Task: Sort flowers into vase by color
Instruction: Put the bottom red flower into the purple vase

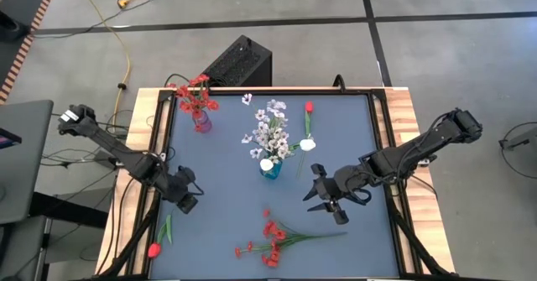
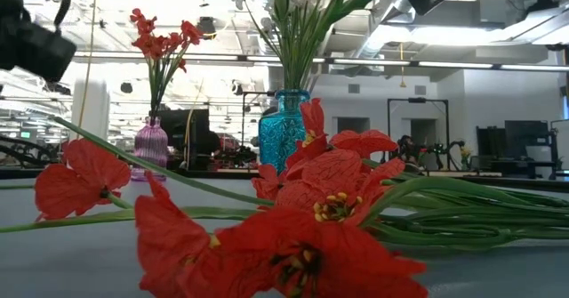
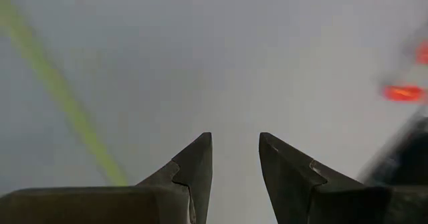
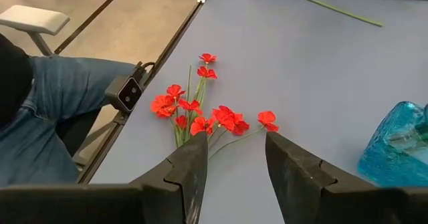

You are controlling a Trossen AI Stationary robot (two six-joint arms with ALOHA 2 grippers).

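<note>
Red blooms lie on the blue table (image 1: 226, 231): a big red spray (image 1: 273, 237) rests near the front edge, a bit right of the middle, with its green stems pointing right; it looks huge in the low view (the camera sits right beside it). A single red flower (image 1: 154, 249) lies at the front left corner with its stem pointing toward the far side. One more red stem (image 1: 308, 117) lies flat just right of the teal vase (image 1: 270, 169), with a white bloom (image 1: 308, 145) over the middle of its stem; a tiny white bloom (image 1: 247, 99) stands out from the vase's bunch.

The teal vase stands upright in the middle and holds the white flowers (image 1: 268, 134); a pink vase (image 1: 201, 122) stands at the far left and holds red flowers (image 1: 195, 95).

The right gripper (image 1: 323, 199) hangs over the table, right of the teal vase and above the big red spray; its fingers (image 4: 190, 167) are spread apart and pinch nothing. The left gripper (image 1: 190, 199) moves at the left side of the table, near the single red flower; its fingers (image 3: 197, 164) are apart too, with only bare table between them.

A person in jeans (image 4: 47, 110) sits just past the front edge.
</note>
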